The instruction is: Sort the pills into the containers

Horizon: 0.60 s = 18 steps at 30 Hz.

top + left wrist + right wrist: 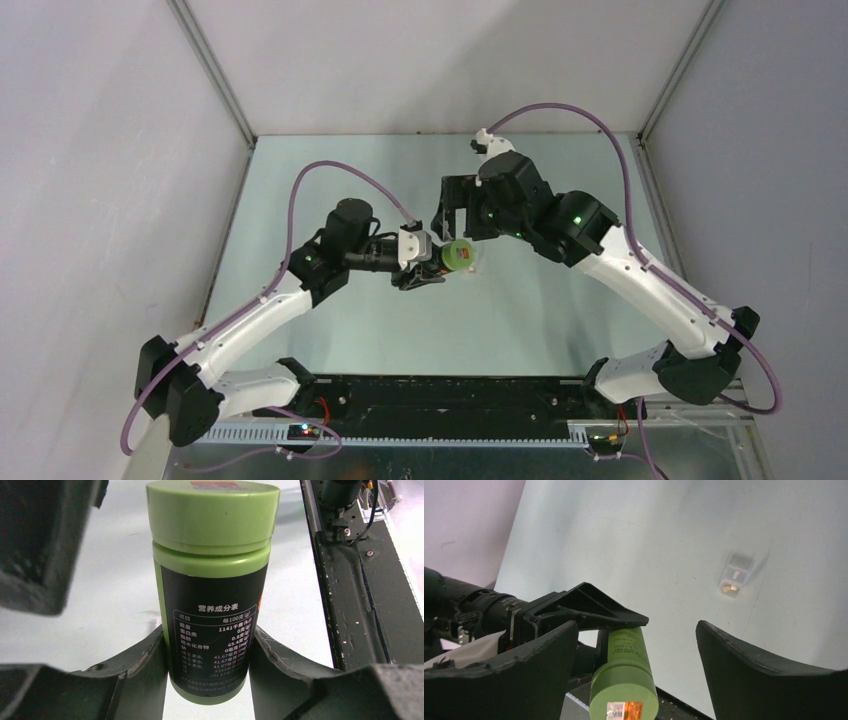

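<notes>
My left gripper (210, 647) is shut on the lower body of a green bottle (212, 580), which has a dark label and its green cap on. The same bottle (458, 255) hangs above the middle of the table, held by the left gripper (432, 268). My right gripper (636, 626) is open, its fingers near the bottle's cap (624, 692) but not yet around it. The containers (735, 575), a small clear two-compartment box, sit on the table beyond. A faint orange spot shows in one compartment. I cannot make out pills.
The pale table (330, 180) is walled by grey panels on three sides. A black rail (450, 395) with both arm bases runs along the near edge. One dark finger of the right gripper (40, 545) fills the left wrist view's upper left.
</notes>
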Tool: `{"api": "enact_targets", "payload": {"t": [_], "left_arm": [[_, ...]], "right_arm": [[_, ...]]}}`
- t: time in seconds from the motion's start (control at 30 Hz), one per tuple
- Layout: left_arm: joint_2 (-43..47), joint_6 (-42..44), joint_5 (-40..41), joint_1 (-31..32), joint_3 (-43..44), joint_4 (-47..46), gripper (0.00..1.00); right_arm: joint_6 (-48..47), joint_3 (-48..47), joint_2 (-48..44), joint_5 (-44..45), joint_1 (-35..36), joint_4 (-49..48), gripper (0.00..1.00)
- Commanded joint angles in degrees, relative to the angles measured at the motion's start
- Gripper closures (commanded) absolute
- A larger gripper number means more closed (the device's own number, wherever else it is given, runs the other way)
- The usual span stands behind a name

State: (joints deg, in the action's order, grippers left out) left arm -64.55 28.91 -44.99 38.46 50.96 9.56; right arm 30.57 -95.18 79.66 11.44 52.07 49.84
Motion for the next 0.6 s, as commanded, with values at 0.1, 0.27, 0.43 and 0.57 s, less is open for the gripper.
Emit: {"api": "enact_targets", "payload": {"t": [0.1, 0.27, 0.43, 0.57], "left_arm": [[2.4, 0.2, 0.2, 0.1, -0.5, -3.5, 1.00], [2.4, 0.5, -1.0, 0.1, 0.1, -2.6, 1.00], [1.9, 0.6, -1.5, 0.1, 0.5, -2.2, 1.00], [1.8, 0.5, -1.4, 0.1, 0.7, -2.2, 1.00]], "right_arm": [[-5.9, 2.2, -8.6, -16.5, -7.9, -5.3, 0.03], [-23.5, 1.6, -10.8, -31.2, -8.8, 2.4, 0.02], [-33.3, -0.1, -9.8, -28.6, -6.3, 8.5, 0.01], [-36.8, -0.9, -7.4, -24.7, -3.6, 11.0, 0.01]]}}
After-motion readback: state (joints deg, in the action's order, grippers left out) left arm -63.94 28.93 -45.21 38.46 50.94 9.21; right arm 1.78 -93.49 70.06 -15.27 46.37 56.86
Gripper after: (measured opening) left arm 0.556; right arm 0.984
